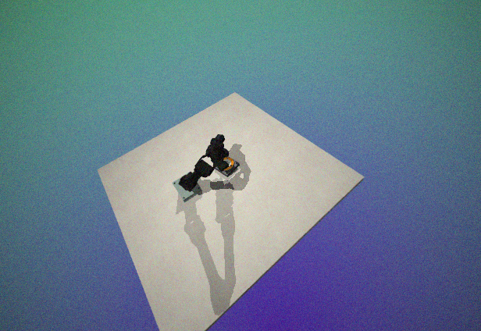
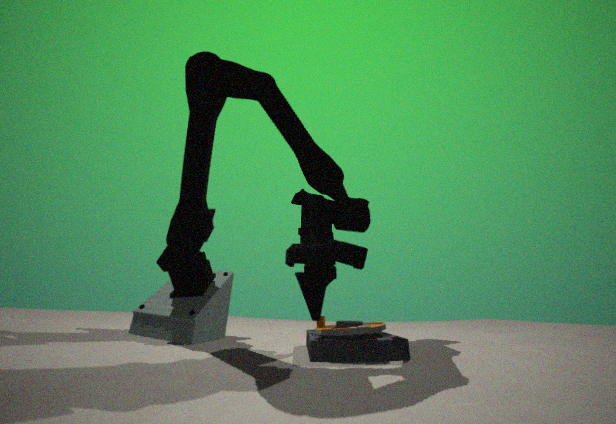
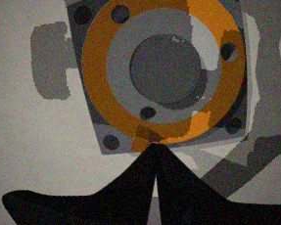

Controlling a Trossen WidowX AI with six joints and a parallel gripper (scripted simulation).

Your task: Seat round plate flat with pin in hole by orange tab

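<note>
Wrist view gives me the gripper (image 3: 155, 152) closed on nothing, its two fingers meeting in a point at 6 o'clock of the plate (image 3: 104, 100). I see the orange ring on the square base (image 3: 77, 54), its grey post (image 3: 166, 69) in the middle and a small hole (image 3: 147, 112) just above the fingertips. From the exterior view, the tip sits at the tab (image 2: 320, 321) on the plate's 9 o'clock edge; I cannot tell if they touch, and the plate looks slightly tilted
</note>
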